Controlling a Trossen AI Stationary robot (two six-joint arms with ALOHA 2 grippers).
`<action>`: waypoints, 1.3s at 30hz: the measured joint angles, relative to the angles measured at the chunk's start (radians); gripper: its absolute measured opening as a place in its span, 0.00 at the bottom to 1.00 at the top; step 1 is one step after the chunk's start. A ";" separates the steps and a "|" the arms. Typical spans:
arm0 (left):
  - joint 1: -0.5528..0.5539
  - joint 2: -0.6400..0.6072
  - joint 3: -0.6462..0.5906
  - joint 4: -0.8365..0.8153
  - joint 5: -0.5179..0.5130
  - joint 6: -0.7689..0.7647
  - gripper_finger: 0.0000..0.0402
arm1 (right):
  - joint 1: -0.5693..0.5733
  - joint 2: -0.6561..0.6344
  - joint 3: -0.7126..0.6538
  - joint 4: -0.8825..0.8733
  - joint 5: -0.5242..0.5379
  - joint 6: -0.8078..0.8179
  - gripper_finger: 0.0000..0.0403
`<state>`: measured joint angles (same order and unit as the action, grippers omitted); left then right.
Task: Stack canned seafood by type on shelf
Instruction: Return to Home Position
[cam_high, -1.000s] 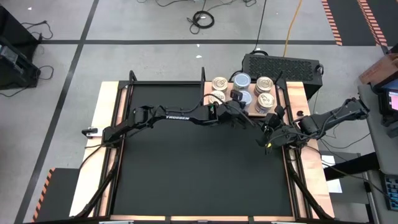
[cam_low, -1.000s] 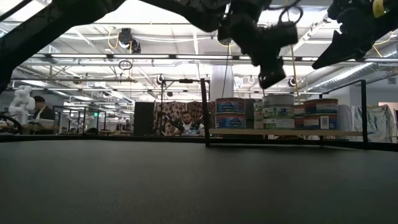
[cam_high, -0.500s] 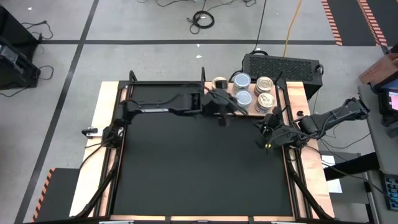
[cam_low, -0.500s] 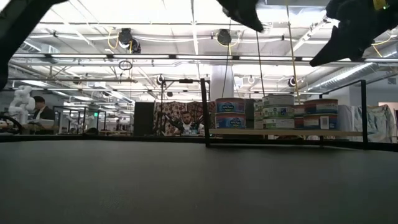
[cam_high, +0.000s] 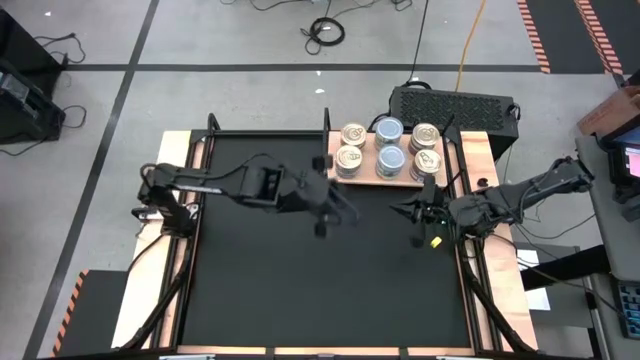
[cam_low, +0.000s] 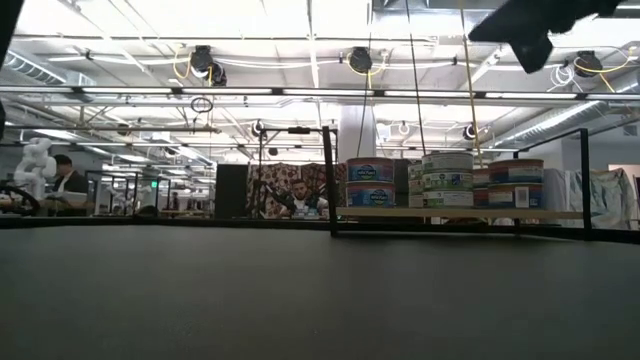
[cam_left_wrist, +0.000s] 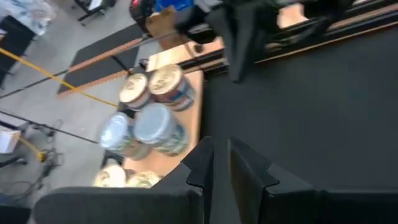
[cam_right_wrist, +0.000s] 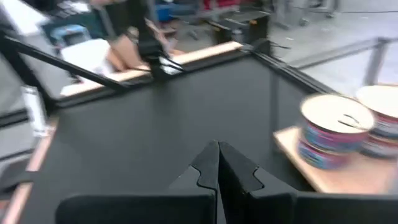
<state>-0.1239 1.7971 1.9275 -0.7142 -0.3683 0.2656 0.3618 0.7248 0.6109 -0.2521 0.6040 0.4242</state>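
Nearest lies the dark desk (cam_high: 300, 290), in front of the shelf (cam_high: 395, 181). Above it the left gripper (cam_high: 330, 212) hangs a little in front of the shelf's left corner. Its fingers seem only slightly parted, though the wrist view is blurred, and they hold nothing. The right gripper (cam_high: 412, 211) hangs just in front of the shelf's right corner, clenched and empty. Behind both, the canned seafood (cam_high: 388, 130) stands on the shelf in six stacks, with silvery-blue lids in the middle column and cream-gold lids at both sides. I judge the sorting finished. To go home well, each arm should draw back from the shelf at height, never sideways over the stacks.
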 joint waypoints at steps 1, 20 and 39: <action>-0.014 -0.014 -0.032 0.014 0.000 -0.014 0.13 | 0.000 0.004 0.000 0.033 -0.020 -0.010 0.00; -0.140 -0.495 -1.080 0.818 -0.135 -0.254 0.13 | 0.002 0.045 0.000 0.167 -0.187 -0.051 0.00; -0.131 -1.022 -1.657 1.098 -0.141 -0.418 0.13 | -0.065 -0.050 0.001 -0.014 -0.318 -0.179 0.00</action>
<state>-0.2550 0.7755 0.2706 0.3840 -0.5089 -0.1524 0.2968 0.6745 0.6121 -0.2664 0.2855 0.2455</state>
